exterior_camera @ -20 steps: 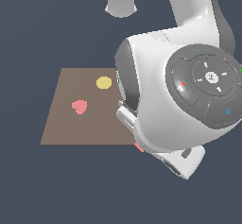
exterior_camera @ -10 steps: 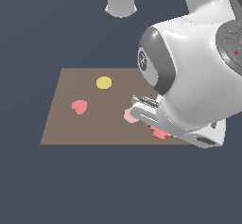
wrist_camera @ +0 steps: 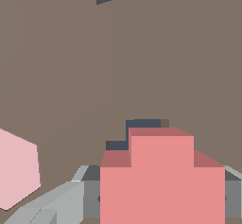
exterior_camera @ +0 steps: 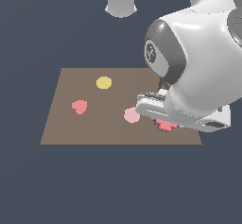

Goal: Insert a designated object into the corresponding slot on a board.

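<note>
From where I stand, the brown board [exterior_camera: 94,128] lies flat, and going from the exterior view's left I see a coral heart [exterior_camera: 79,106], a yellow disc [exterior_camera: 104,82] farther back, then a pale pink rounded piece [exterior_camera: 131,116]. Just beside that, under the bulky white arm [exterior_camera: 198,67], a bit of the coral-red cross [exterior_camera: 165,126] pokes out low over the board. Close up, the grey fingers [wrist_camera: 61,204] sit tight against both sides of the cross — gripped — with the dark notched slot [wrist_camera: 137,133] showing right behind it.
</note>
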`<action>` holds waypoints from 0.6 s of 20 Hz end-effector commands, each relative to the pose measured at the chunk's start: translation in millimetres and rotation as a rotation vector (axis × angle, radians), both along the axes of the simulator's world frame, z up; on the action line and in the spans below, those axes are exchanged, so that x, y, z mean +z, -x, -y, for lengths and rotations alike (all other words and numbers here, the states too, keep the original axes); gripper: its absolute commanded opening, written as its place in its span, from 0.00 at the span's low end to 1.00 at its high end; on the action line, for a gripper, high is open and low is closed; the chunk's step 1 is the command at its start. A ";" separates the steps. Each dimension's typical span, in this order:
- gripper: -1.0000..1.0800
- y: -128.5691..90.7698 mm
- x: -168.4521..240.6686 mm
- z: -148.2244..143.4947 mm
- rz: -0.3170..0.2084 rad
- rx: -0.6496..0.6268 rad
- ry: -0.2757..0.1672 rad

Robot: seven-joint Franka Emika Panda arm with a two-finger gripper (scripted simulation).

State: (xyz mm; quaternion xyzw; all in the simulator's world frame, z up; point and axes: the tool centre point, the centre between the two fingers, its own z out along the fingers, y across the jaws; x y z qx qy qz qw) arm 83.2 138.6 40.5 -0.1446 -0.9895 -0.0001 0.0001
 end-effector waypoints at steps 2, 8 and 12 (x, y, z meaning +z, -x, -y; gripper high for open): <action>0.00 2.8 0.3 -1.6 0.001 0.019 0.000; 0.00 2.9 -7.6 -0.9 0.001 0.019 0.001; 0.96 3.0 -9.8 -0.6 0.001 0.020 0.001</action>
